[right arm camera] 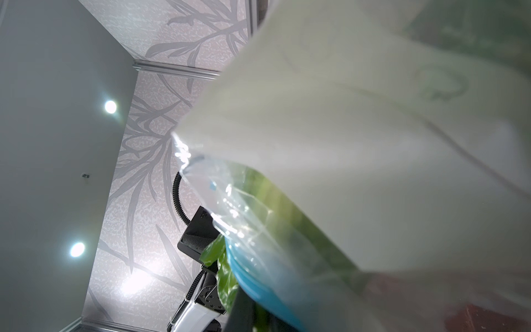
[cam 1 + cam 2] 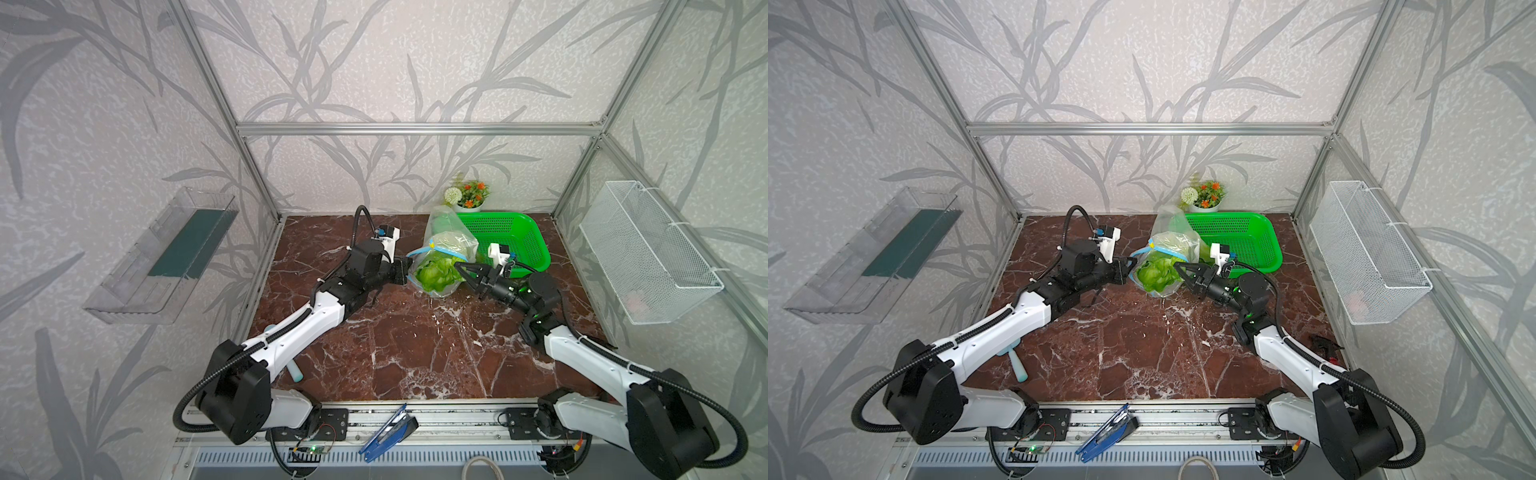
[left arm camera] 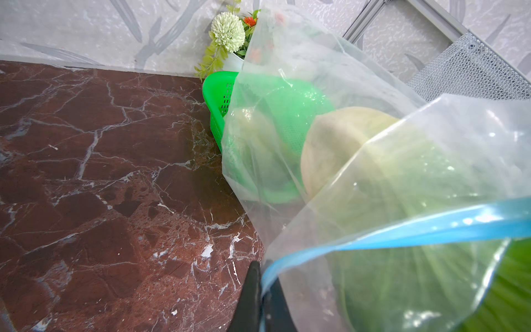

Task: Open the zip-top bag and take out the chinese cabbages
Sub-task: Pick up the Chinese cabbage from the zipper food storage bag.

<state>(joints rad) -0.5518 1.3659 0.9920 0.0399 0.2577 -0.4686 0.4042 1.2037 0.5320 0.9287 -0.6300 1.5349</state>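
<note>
The zip-top bag (image 2: 449, 243) (image 2: 1173, 243) hangs between my two grippers, its blue-rimmed mouth spread open toward the table's front. Its yellow slider (image 2: 433, 245) sits at the mouth's far end. The chinese cabbages (image 2: 436, 274) (image 2: 1156, 274) lie inside, green leaves showing at the mouth and pale bases (image 3: 339, 143) deeper in. My left gripper (image 2: 405, 270) (image 3: 262, 273) is shut on the blue zip strip (image 3: 402, 232) at the left rim. On the right rim my right gripper (image 2: 459, 266) (image 1: 247, 304) is shut, with leaf and blue strip (image 1: 258, 284) against its fingers.
A green perforated basket (image 2: 519, 237) stands just behind and right of the bag, a potted plant (image 2: 469, 195) at the back wall. A white mesh basket (image 2: 648, 257) hangs on the right wall, a clear shelf (image 2: 162, 253) on the left. A teal-handled tool (image 2: 296, 372) lies under the left arm.
</note>
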